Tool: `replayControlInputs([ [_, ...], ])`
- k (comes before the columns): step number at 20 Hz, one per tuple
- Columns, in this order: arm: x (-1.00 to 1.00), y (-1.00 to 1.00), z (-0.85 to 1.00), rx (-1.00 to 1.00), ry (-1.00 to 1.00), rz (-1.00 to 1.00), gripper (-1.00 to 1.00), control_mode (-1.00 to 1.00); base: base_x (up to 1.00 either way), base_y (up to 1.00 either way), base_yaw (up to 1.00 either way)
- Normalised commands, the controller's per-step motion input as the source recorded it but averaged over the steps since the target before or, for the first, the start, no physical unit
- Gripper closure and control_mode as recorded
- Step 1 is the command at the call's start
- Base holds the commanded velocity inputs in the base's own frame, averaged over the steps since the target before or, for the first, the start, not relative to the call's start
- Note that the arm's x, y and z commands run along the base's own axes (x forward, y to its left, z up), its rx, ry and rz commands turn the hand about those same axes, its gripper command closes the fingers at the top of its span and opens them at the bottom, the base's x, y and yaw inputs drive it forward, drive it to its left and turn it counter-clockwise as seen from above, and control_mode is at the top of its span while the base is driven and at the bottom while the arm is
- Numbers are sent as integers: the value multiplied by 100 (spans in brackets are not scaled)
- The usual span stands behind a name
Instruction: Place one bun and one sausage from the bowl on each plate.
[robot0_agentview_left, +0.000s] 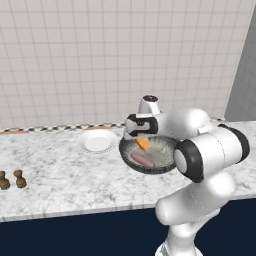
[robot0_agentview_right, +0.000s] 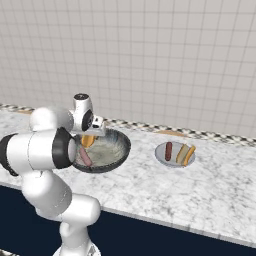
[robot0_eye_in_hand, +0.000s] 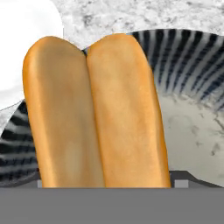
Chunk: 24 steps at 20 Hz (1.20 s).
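White robot arm reaching over a marble table w/ a tiled wall behind. The hand (robot0_agentview_left: 143, 136) sits low over the rear part of the bowl (robot0_agentview_left: 165, 150), a big dark grey bowl w/ speckled lighter inside, near the middle of the table.

Hand view: a split bun (robot0_eye_in_hand: 94, 113), two golden halves side by side, stands right in front of the camera, above the bowl's striped wall. Fingertips are hidden behind the bun, so can't tell if the fingers are apart or clamped on it. In the left base view the bun shows as an orange wedge just under the hand, inside the bowl.

A pink sausage (robot0_agentview_left: 142, 160) lies in the bowl toward its front rim, apart from the bun.

White plate (robot0_agentview_left: 97, 140) sits just beside the bowl, toward the table's back edge.

Grey plate (robot0_agentview_right: 174, 160) sits on the bowl's other side, near but apart, carrying a sausage and a bun next to each other.

Two small brown shakers (robot0_agentview_left: 12, 179) stand near the table's front edge.
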Motion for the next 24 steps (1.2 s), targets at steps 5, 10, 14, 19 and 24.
replayControlInputs([
  [5,1,82,98,0,2,0,100,-100,0,0,0],
  [10,34,100,30,0,13,0,100,-100,0,0,0],
  [14,47,93,-22,-1,14,0,100,-100,0,0,0],
  [19,39,64,-29,-3,7,0,100,-100,0,0,0],
  [24,41,33,-40,-8,0,-8,100,-100,0,0,0],
])
